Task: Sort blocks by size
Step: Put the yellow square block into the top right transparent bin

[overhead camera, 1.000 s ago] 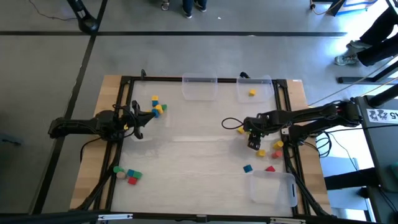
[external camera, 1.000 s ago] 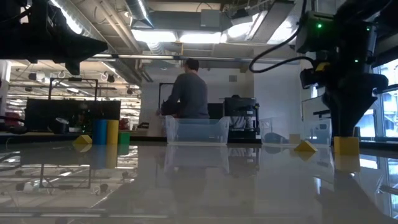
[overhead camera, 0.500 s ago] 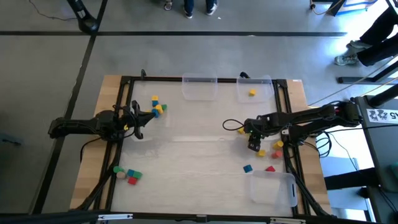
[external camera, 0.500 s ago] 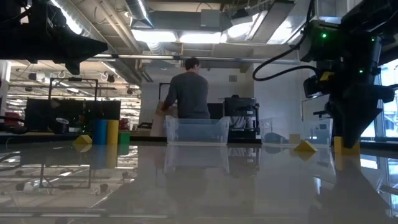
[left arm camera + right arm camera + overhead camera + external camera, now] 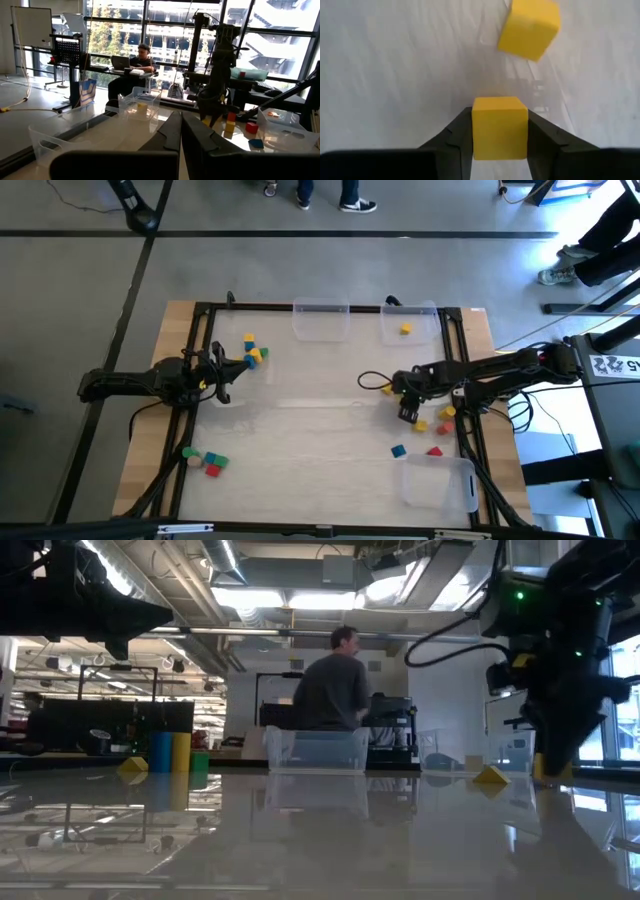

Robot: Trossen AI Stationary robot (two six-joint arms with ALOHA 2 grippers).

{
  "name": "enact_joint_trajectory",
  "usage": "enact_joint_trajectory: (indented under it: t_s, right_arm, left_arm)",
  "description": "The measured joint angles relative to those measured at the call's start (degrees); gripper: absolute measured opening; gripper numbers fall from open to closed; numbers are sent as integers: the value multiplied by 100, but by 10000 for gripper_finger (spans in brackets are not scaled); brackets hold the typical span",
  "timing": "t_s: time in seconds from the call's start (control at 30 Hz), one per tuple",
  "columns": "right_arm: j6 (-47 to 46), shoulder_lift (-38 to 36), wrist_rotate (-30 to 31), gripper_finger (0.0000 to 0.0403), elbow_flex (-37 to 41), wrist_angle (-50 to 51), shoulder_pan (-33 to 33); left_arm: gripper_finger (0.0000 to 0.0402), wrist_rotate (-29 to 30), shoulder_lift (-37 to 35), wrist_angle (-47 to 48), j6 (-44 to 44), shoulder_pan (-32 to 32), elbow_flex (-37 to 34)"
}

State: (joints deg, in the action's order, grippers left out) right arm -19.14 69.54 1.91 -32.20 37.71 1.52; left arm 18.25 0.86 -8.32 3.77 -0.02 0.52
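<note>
**Yellow block clamped, needs a clean lift to a bin**

Right gripper [image 5: 499,150] closed on a yellow block [image 5: 499,128], pads flat on two opposite faces, block square between them. In high view, right gripper [image 5: 407,412] low over the counter's right half, near a few loose blocks. Second yellow block [image 5: 528,28] just ahead on the surface, apart from the held one. Judged step: carry the held block to the bin for its size.

Doing it well:
- Lift straight up first; avoid dragging, or the yellow neighbour gets nudged.
- Keep squeeze steady; block tiny vs fingers, easy to twist out.
- Clear the cable loop [image 5: 372,380] beside the arm before swinging.
- Release low inside the bin, not from height; risk of a bounce out.
- Which bin is right: cannot tell from here. One far bin [image 5: 410,323] holds a yellow block already, other far bin [image 5: 320,320] looks bare, near bin [image 5: 440,482] by the right edge.

Left gripper [image 5: 180,132] waiting at counter's left, fingers pressed together, nothing between. Blocks near it: blue/yellow cluster [image 5: 252,352] and a green/red/tan group [image 5: 204,461] toward the near-left corner. Blue block [image 5: 398,450] and red block [image 5: 434,451] near the right arm.

Counter [image 5: 300,430]: pale wood edge, glossy whitish top w/ strong reflections in low view, dark frame round it. Room: lab w/ big windows, racks, ceiling ducts; person [image 5: 335,690] beyond the far edge, another seated at a desk in left wrist view; feet at top of high view.
</note>
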Motion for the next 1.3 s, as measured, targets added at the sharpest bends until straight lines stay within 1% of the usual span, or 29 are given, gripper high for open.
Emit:
enact_joint_trajectory:
  t_s: [0.2,0.37,0.5,0.63,0.87,0.93,1.0,1.03,1.3]
  right_arm:
    - [148,0,15,136,-548,98,0]
    - [449,0,443,134,-1058,450,27]
    - [690,0,658,135,-1411,685,329]
    - [1194,-2,822,135,-1687,712,868]
    - [1937,-2,1069,135,-1852,601,2144]
    - [2097,-2,1333,135,-1852,520,2516]
    - [2128,-2,1612,135,-1852,488,2819]
    - [2145,-2,1654,135,-1852,458,2988]
    - [2264,-2,1652,135,-1852,-171,4021]
  left_arm:
    - [0,1,-2,0,-35,1,-1]
    - [0,1,-1,-3,-98,-1,-1]
    - [0,1,0,-4,-96,1,1]
    - [0,1,0,-9,-190,-1,0]
    - [0,0,0,-10,-232,0,-1]
    - [0,1,-1,-9,-235,0,-1]
    - [0,0,0,-9,-234,-1,1]
    - [0,1,0,-9,-234,-1,1]
    - [0,1,-2,-7,-270,1,1]
